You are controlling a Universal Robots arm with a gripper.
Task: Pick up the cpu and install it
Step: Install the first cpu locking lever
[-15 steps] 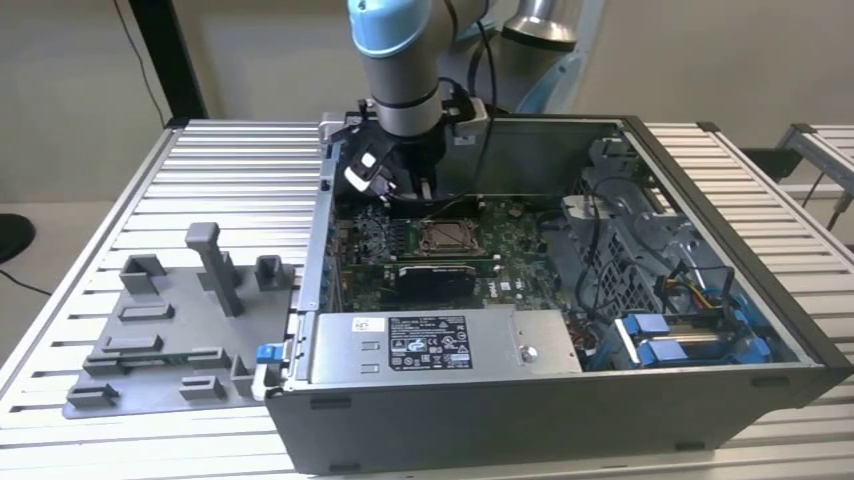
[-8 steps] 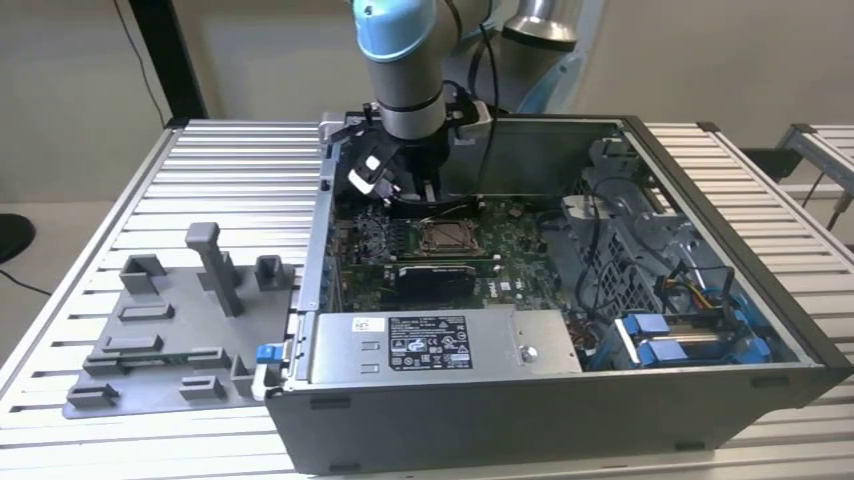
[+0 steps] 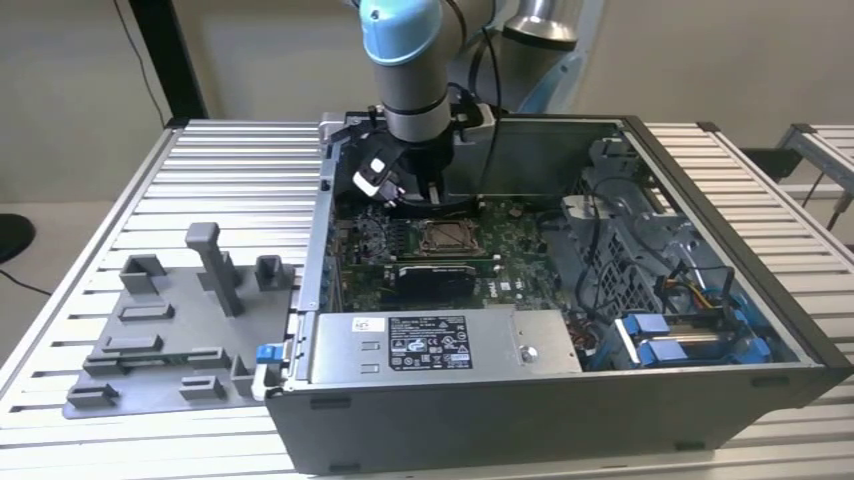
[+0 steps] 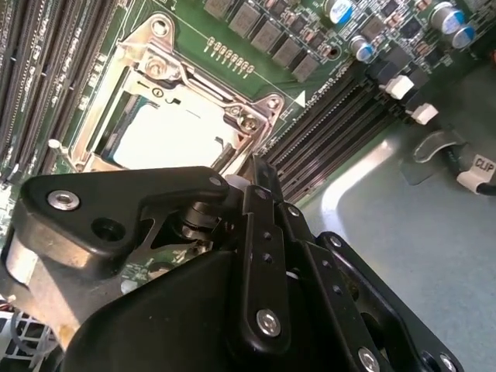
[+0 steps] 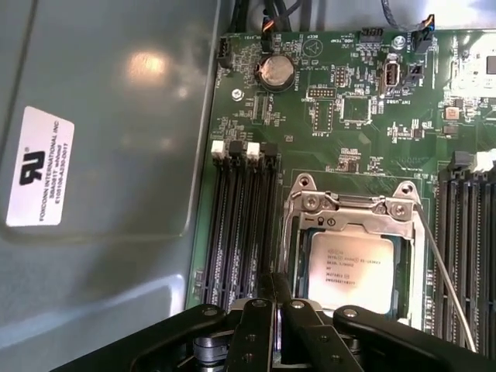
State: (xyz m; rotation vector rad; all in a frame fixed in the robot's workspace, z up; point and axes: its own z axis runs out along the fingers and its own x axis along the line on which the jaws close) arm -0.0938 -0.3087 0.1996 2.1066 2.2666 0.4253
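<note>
The cpu (image 5: 349,267) is a pale silver-grey square with print on top, lying flat inside the metal-framed socket (image 5: 304,203) on the green motherboard. In the second wrist view the cpu (image 4: 159,139) glares white within the same frame. In the exterior view the cpu (image 3: 445,237) sits mid-board inside the open computer case. My gripper (image 3: 422,203) hangs just above the board, a little beyond the socket toward the case's back wall. Its black fingers (image 5: 262,310) are pressed together, shut, with nothing between them. The gripper (image 4: 258,172) is apart from the cpu.
Black memory slots (image 5: 240,225) flank the socket, and a thin wire lever (image 5: 446,271) runs along one side. A grey power supply box (image 3: 434,343) fills the case's front. Cables and blue drive brackets (image 3: 667,335) crowd the exterior view's right. A grey fixture (image 3: 174,320) stands on the slatted table.
</note>
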